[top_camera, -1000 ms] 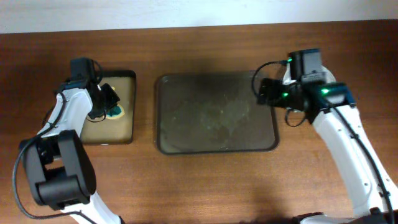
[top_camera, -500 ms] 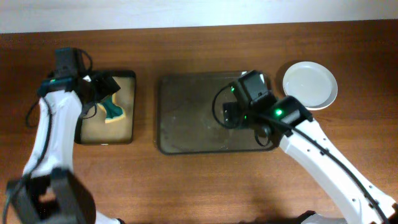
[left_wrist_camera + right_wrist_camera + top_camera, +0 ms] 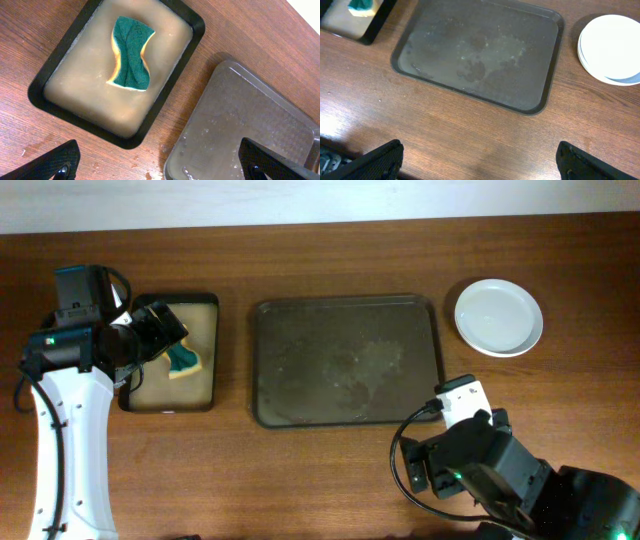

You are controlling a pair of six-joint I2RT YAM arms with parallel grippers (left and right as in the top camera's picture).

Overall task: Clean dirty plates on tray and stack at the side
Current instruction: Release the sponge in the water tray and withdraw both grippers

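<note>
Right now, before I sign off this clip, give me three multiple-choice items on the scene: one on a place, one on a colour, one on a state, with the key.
1. Where do the plates sit relative to the tray?
A. On it
B. On the table, to its right in the overhead view
C. On the table, to its left

2. What colour is the top of the sponge?
A. Red
B. Green
C. White

3. What does the tray hold?
A. Three plates
B. The sponge
C. No objects, only wet marks

Key: 1 B, the plates stand clear of the tray, beyond its right edge. 2 B, the left wrist view shows a green face. 3 C, its floor is bare but for wet patches.
</note>
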